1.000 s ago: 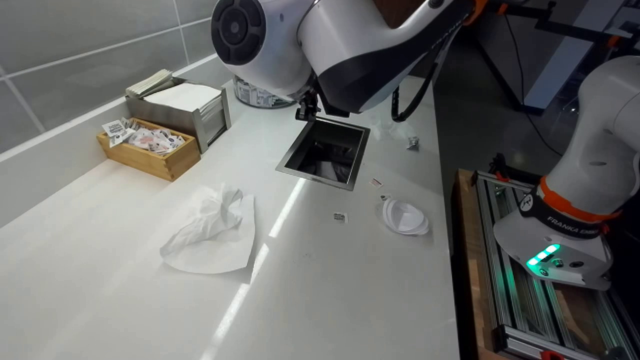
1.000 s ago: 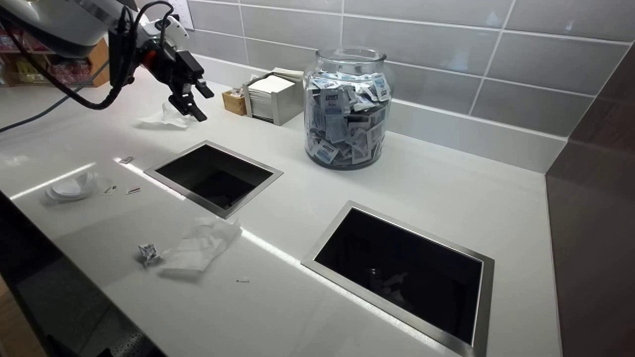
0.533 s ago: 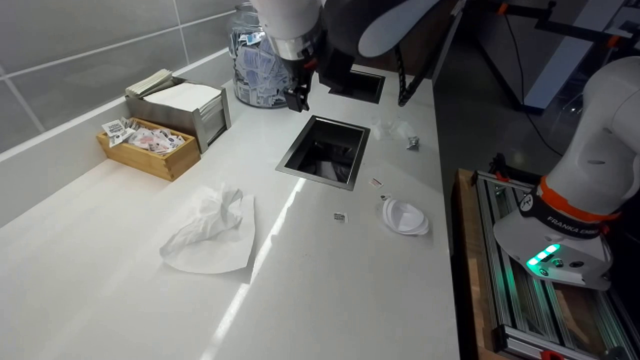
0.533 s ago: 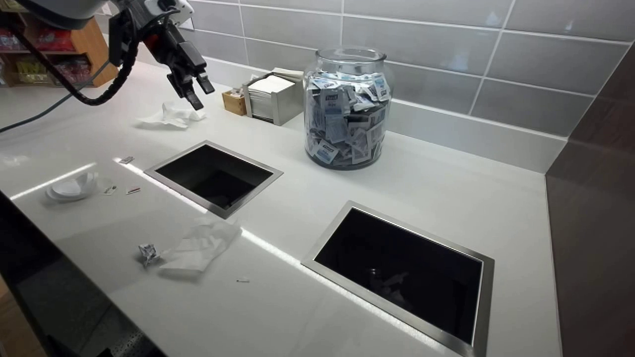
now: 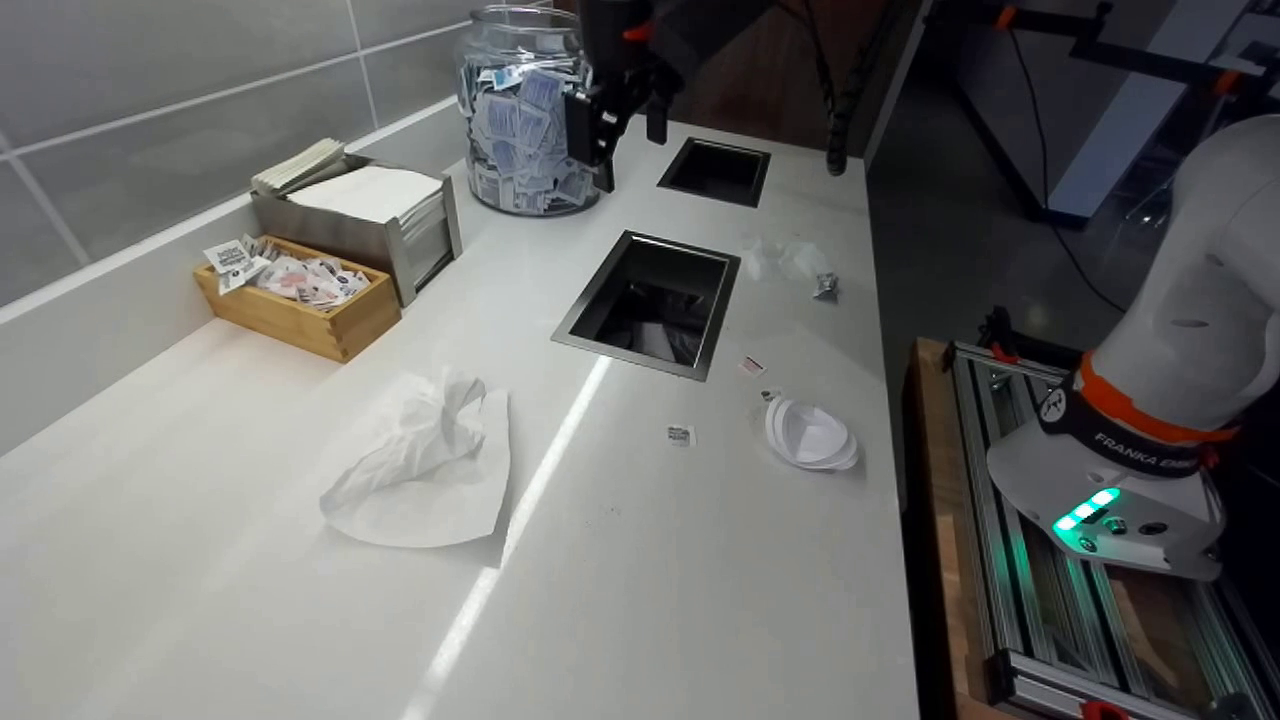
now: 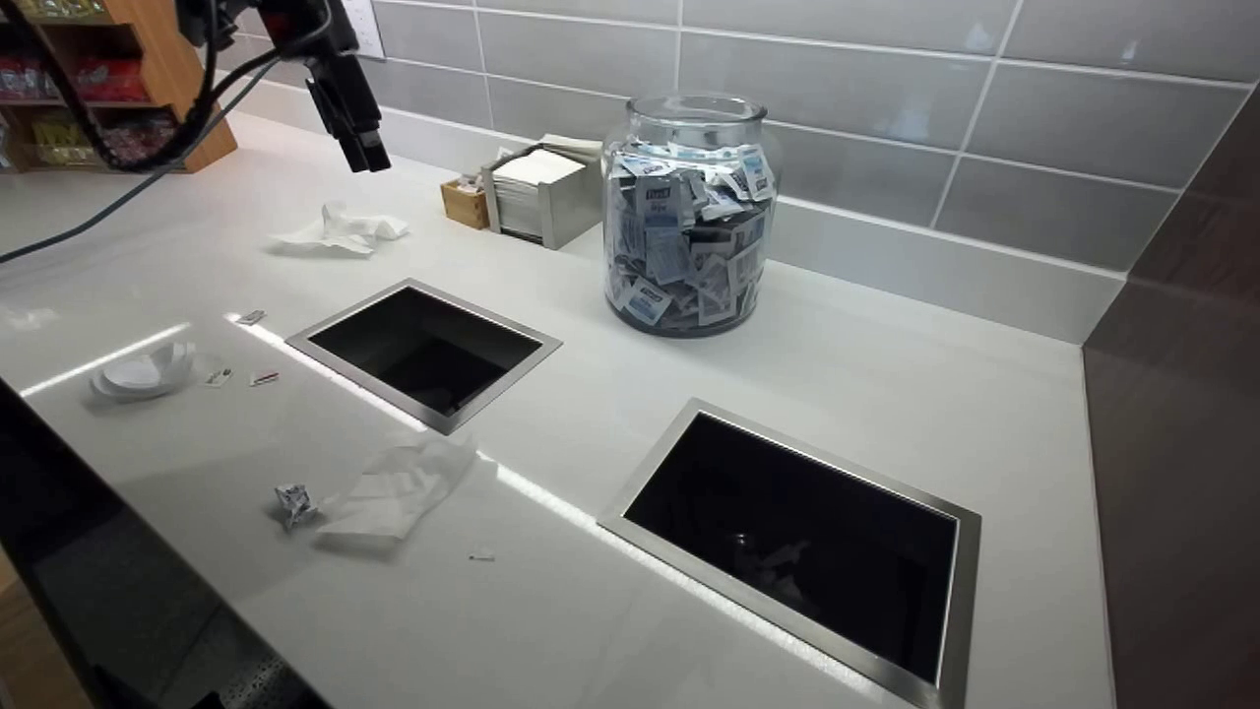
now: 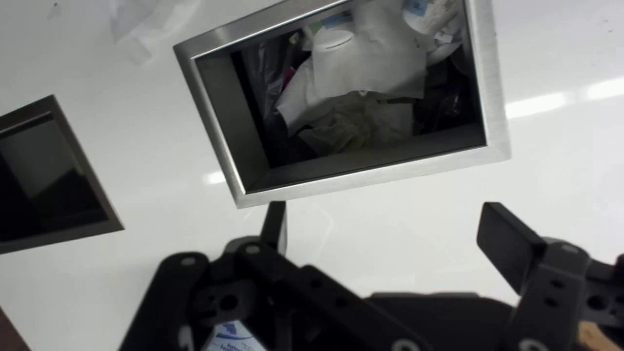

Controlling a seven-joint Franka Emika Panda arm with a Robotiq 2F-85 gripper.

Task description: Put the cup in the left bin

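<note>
Released, wide-spread tool above the table, white cup near the edge, apart from the metal-rimmed nearer bin, broad gap to the crumpled paper.

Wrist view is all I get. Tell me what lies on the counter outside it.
Observer: What looks like a white cup lies on the counter, near the edge facing the robot base.
Operator: Tell me what stands along the wall.
Observer: In both exterior views, a napkin holder stands between the jar and the wooden box.
Operator: Report on the base itself.
Observer: Its light glows green.
</note>
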